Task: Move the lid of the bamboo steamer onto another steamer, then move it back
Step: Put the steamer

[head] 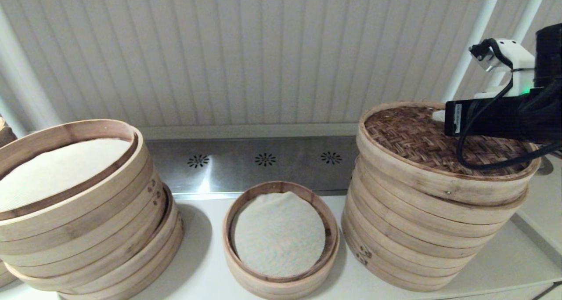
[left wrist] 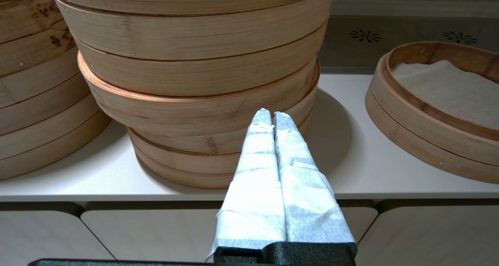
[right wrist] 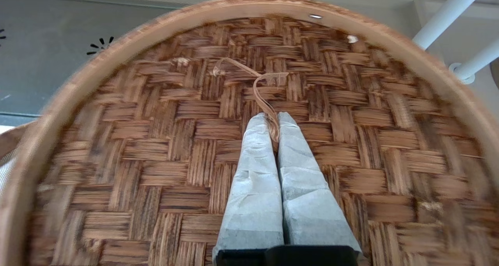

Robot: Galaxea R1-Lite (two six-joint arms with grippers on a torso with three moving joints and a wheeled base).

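The bamboo steamer lid (head: 417, 137), dark woven top with a pale rim, lies slightly tilted on top of the tall stack (head: 417, 243) at the right. My right gripper (right wrist: 272, 118) is over the lid's centre, shut on the small twine loop (right wrist: 259, 83); in the head view its white tip (head: 439, 114) touches the weave. The lid (right wrist: 156, 141) fills the right wrist view. The low single-tier steamer (head: 246, 269) with a white liner stands open in the middle of the counter. My left gripper (left wrist: 271, 113) is shut and empty, parked off the counter's front edge.
A wide leaning stack (head: 88, 221) with a cream liner stands at the left; the left gripper points at its base (left wrist: 195, 161). The low steamer (left wrist: 409, 129) lies to that stack's right. A steel vent strip (head: 263, 159) and a wall run behind. White pipes (head: 478, 32) rise at the back right.
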